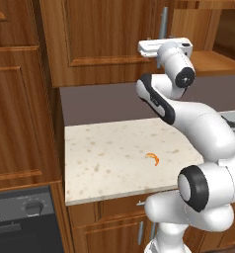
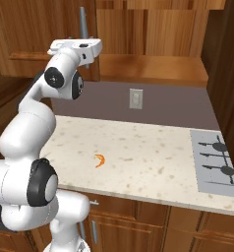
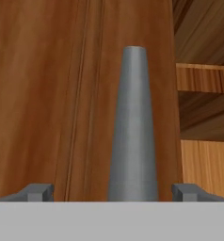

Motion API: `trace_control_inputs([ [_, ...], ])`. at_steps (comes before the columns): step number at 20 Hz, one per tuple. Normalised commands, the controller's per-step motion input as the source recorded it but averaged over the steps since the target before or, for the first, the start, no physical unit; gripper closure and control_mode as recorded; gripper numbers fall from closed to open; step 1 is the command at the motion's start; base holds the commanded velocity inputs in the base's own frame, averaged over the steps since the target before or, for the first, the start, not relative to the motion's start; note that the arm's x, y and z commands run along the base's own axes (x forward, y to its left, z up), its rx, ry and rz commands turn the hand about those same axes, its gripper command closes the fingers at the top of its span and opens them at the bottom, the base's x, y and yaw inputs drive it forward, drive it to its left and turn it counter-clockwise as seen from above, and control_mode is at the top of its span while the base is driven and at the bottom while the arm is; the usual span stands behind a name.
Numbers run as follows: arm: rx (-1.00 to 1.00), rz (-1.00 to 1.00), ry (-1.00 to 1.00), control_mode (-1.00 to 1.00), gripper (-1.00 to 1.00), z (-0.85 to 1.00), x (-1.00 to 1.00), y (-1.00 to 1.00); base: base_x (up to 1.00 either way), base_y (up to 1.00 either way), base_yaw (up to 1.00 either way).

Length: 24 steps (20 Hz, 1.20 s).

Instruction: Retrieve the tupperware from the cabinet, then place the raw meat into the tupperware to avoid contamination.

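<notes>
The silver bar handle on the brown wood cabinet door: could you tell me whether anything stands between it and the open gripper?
Nothing visible does. In the hand view the silver bar handle rises straight between the open gripper's two dark fingertips, in front of the brown wood cabinet door.

A pale speckled stone counter [image 1: 104,163] carries the raw meat [image 1: 152,158], a small orange crescent lying flat on its bare middle, well below the raised fingers and nearer the front edge than they are. A grey cooktop [image 2: 216,162] is set into the same surface at its right end, well apart from the meat and far off to the fingers' right
</notes>
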Motion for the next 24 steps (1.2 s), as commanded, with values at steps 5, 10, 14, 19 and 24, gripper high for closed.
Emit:
trace_control_inputs([
  [5,0.0,0.0,0.0,-1.0,-1.0,0.0,0.36,-0.02,0.0,0.0,0.0],
  [10,0.0,0.0,0.0,-1.0,1.0,0.0,0.36,-0.03,0.0,0.0,0.0],
  [14,0.0,0.0,0.0,-1.0,1.0,0.0,0.34,-0.05,0.0,0.0,0.0],
  [19,0.0,0.01,0.0,-1.0,1.0,0.0,0.31,-0.05,0.0,0.0,0.0],
  [24,0.0,0.01,0.0,-1.0,1.0,0.0,0.3,-0.04,0.0,0.0,0.0],
])
